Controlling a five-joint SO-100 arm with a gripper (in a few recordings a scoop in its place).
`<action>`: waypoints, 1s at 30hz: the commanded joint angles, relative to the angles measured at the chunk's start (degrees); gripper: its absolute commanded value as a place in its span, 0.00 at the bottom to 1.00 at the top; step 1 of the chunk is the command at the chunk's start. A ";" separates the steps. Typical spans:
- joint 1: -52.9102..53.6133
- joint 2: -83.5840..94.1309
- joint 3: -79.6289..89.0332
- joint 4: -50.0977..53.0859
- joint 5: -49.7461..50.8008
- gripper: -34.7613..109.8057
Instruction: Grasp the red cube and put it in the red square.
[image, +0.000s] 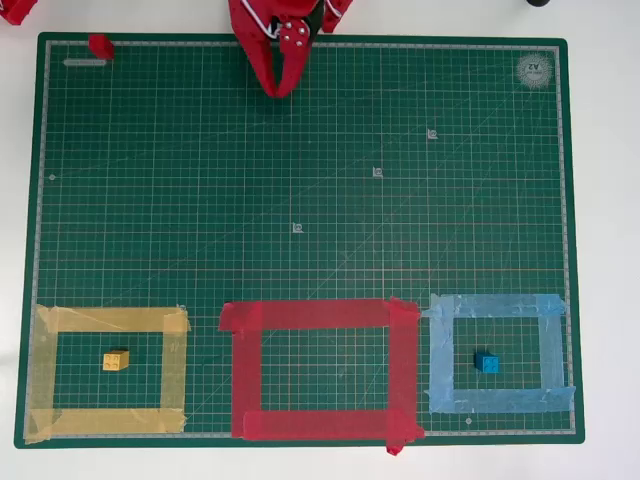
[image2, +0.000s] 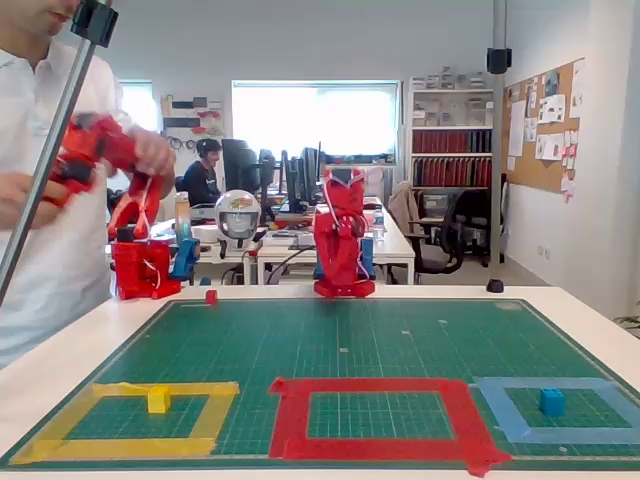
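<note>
Looking down in overhead view: gripper (image: 281, 88) sits top-centre, fingers together and holding nothing, w/ red cube (image: 100, 45) well off to pic-left at mat's top corner; red square (image: 320, 368) is at the opposite, bottom edge, centre. Fixed view adds arm's folded-upright pose at the worktop's far edge, cube (image2: 211, 296) left of its base, square (image2: 375, 415) nearest cam.

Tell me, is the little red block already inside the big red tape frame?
No, in the overhead view the red cube sits at the mat's far top-left corner, while the red square has nothing inside it.
</note>
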 joint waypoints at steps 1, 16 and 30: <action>11.87 -32.43 -52.82 7.21 -0.70 0.24; 71.81 -52.91 -64.95 7.73 -4.75 0.24; 76.90 -54.58 -38.32 -14.94 -5.01 0.24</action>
